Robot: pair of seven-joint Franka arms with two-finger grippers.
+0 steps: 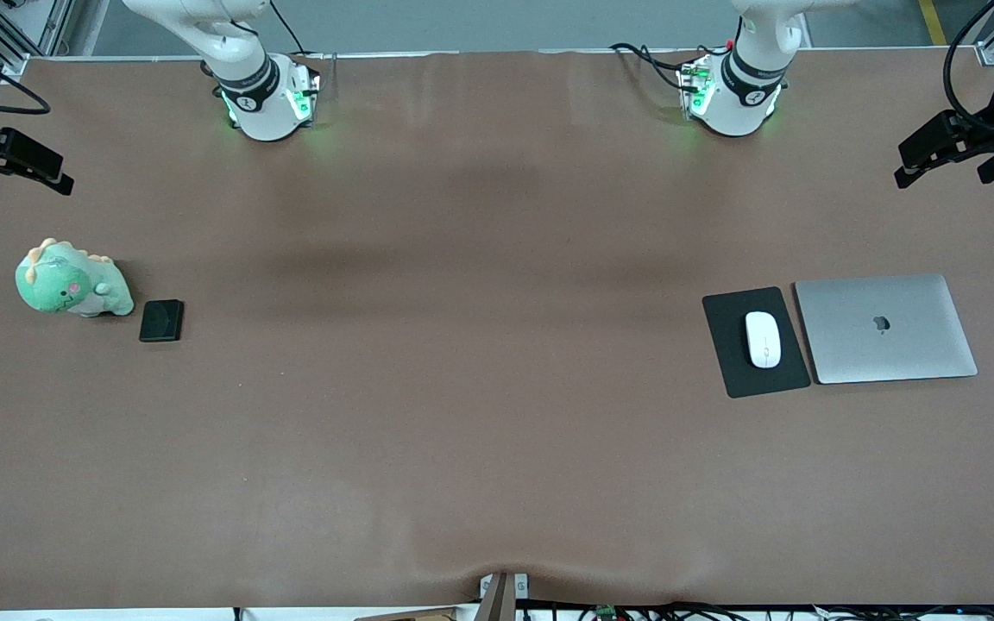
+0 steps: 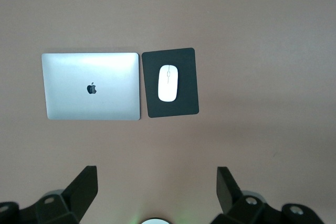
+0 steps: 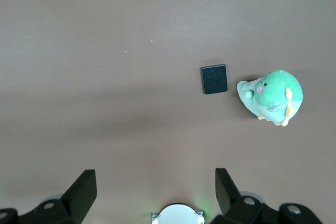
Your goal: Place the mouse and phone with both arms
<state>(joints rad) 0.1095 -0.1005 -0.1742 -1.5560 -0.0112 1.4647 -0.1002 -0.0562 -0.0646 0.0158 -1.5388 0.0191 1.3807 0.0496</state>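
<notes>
The white mouse (image 1: 763,339) (image 2: 167,83) lies on a black mouse pad (image 1: 734,366) (image 2: 184,61) toward the left arm's end of the table. The small black phone (image 1: 161,320) (image 3: 214,78) lies flat on the brown table toward the right arm's end. My left gripper (image 2: 156,174) hangs open and empty high over the table by its own base, with the mouse well clear of its fingers. My right gripper (image 3: 156,177) is likewise open and empty high over its base, and the phone lies well apart from it. Both grippers show in the front view.
A closed silver laptop (image 1: 885,328) (image 2: 92,85) lies beside the mouse pad. A green dinosaur plush (image 1: 70,280) (image 3: 273,95) stands beside the phone. My black grippers overhang both ends of the table. The arm bases (image 1: 268,99) (image 1: 734,95) stand farthest from the front camera.
</notes>
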